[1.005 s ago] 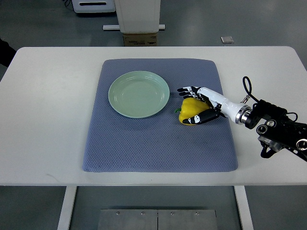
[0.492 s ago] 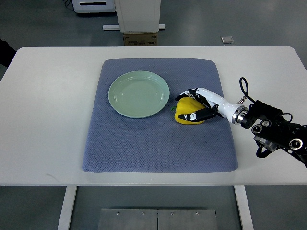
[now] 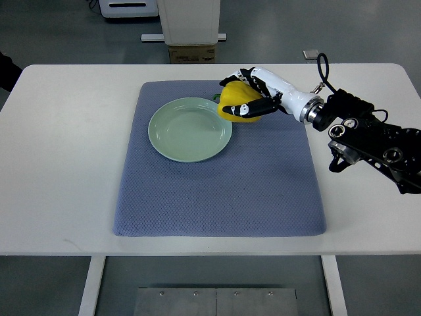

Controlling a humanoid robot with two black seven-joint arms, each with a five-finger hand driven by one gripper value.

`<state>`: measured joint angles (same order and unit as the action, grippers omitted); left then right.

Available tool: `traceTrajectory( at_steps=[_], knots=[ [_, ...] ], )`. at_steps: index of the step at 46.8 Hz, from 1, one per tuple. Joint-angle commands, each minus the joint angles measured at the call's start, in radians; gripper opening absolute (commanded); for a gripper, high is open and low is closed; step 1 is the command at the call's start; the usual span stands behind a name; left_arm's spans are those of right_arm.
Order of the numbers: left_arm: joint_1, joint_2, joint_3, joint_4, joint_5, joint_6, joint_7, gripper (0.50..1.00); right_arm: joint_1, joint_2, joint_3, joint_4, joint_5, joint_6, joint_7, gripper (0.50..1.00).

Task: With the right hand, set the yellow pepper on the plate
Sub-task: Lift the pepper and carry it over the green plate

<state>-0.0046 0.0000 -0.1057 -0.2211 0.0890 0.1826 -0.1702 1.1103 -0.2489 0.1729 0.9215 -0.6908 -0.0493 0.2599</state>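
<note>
While right hand (image 3: 253,92) grips yellow pepper (image 3: 235,104), blue mat (image 3: 217,191) covers white table (image 3: 66,164).

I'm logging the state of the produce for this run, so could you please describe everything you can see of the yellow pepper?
The yellow pepper is a glossy, bright yellow bell pepper with a small green stem poking out on its left side. The right robot hand grasps it, black-tipped fingers wrapped around its front and top. It appears lifted clear of the blue-grey mat, near the right rim of the pale green plate and slightly overlapping it in this view. It is not yet set down on the plate.
</note>
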Motion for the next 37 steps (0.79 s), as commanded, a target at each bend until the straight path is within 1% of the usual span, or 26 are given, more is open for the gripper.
traceTrajectory(
  at_steps=[1, 6, 15, 23, 27, 37],
  knots=[
    [0.0, 0.0, 0.0, 0.0, -0.002, 0.0, 0.0, 1.0, 0.014, 0.048, -0.001, -0.042, 0.001, -0.012, -0.005, 0.5],
    [0.0, 0.0, 0.0, 0.0, -0.002, 0.0, 0.0, 1.0, 0.026, 0.124, -0.003, -0.11, 0.001, -0.012, -0.021, 0.5],
    [0.0, 0.0, 0.0, 0.0, 0.0, 0.0, 0.0, 1.0, 0.028, 0.249, -0.01, -0.197, -0.001, -0.014, -0.022, 0.5],
    [0.0, 0.0, 0.0, 0.0, 0.0, 0.0, 0.0, 1.0, 0.026, 0.249, -0.01, -0.268, -0.006, -0.015, -0.037, 0.5],
    [0.0, 0.0, 0.0, 0.0, 0.0, 0.0, 0.0, 1.0, 0.025, 0.249, -0.012, -0.293, -0.01, -0.03, -0.044, 0.5],
    [0.0, 0.0, 0.0, 0.0, 0.0, 0.0, 0.0, 1.0, 0.011, 0.249, -0.058, -0.296, -0.01, -0.047, -0.047, 0.5]
  ],
)
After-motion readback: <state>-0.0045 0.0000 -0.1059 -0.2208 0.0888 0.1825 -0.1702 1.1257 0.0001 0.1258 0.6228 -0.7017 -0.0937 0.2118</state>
